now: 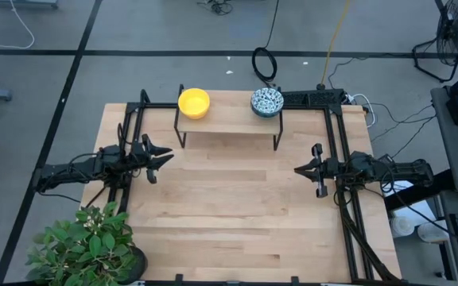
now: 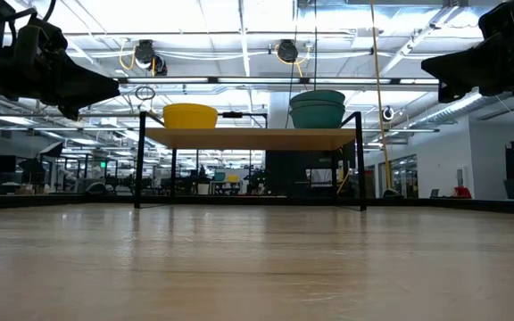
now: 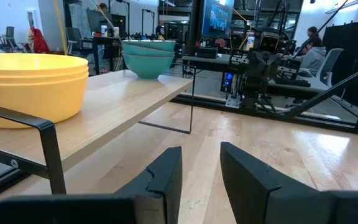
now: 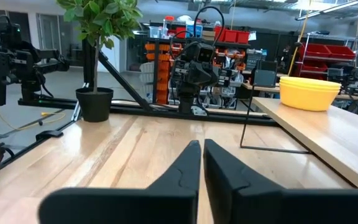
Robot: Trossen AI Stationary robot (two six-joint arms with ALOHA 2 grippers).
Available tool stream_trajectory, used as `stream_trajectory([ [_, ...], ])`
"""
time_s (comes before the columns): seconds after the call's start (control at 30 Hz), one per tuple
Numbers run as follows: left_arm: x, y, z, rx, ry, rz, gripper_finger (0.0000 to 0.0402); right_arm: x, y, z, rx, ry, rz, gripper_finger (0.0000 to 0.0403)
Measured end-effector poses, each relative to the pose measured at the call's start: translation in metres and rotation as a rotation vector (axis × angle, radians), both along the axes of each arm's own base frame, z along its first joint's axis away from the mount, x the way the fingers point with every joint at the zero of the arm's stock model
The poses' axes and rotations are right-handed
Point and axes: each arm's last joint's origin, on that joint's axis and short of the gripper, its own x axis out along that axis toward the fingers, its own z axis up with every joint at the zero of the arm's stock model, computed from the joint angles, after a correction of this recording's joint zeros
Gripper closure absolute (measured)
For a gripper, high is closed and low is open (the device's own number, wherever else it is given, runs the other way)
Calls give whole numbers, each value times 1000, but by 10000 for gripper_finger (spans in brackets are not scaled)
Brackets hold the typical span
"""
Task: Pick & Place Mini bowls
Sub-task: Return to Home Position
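Sitting on shelf [image 1: 229,121]: yellow bowls [image 1: 194,102], patterned bowls [image 1: 266,102], upper centre.
Left fingers [image 1: 165,156]: hovering mid-left, narrowly parted.
Right fingers [image 1: 300,169]: hovering mid-right, closed.
Handling: seeming light, stiff, slick; pinch rim.

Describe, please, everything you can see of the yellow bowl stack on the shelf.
The yellow bowl stack is a nest of plain bright yellow round bowls, smooth and opaque, perhaps plastic, with layered rims showing from the side. It sits upright, mouth up, on the wooden top board of the shelf, at the end nearer the left arm. The blue-green bowls stand apart from it at the other end. Nothing else touches it, and the top bowl looks empty.
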Motion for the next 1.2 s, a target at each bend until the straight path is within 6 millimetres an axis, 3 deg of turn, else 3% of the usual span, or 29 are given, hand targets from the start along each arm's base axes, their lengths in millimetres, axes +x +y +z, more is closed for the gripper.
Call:
stream_trajectory([
  [1.2,0,0,0,0,0,0,289,0,-1,0,2,-1,-26,392],
])
